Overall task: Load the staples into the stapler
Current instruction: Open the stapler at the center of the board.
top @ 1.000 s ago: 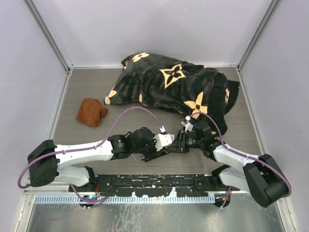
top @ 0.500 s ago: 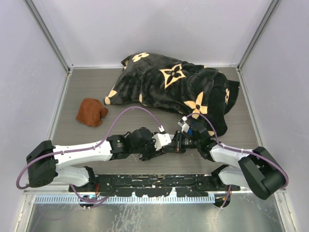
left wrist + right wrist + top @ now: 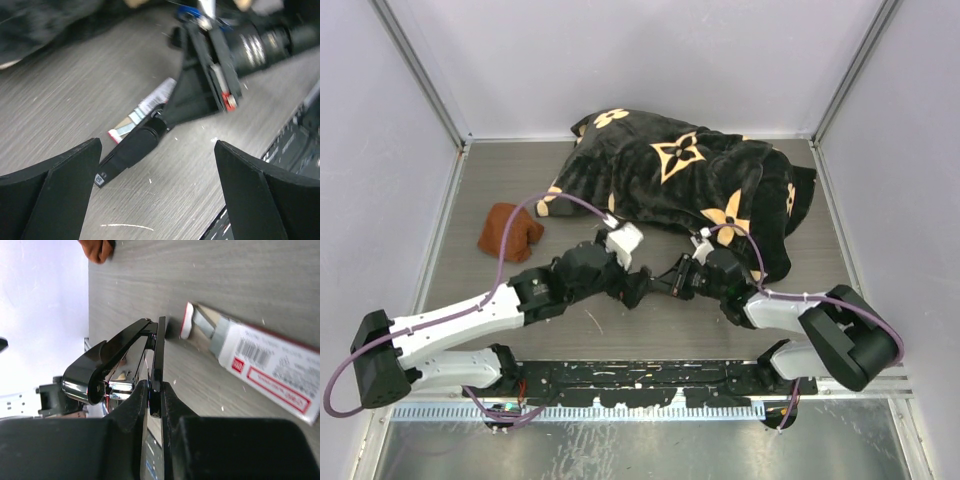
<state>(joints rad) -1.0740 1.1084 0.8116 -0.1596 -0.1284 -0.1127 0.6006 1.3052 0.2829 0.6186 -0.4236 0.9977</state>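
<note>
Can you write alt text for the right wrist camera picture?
The right gripper is shut on a thin black edge of an opened stapler, whose glossy top arm is swung open. Beside it on the grey table lies a white staples box with a red label, its tray slid partly out; a brown cloth shows at the top edge.

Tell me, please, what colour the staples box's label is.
Red, on the white staples box; right wrist view.

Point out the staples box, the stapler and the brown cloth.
staples box (image 3: pixel 265 362), right wrist view, on its labelled white face.
stapler (image 3: pixel 102 360), right wrist view, on its glossy black top arm.
brown cloth (image 3: pixel 510 232), top external view, on its middle.
</note>
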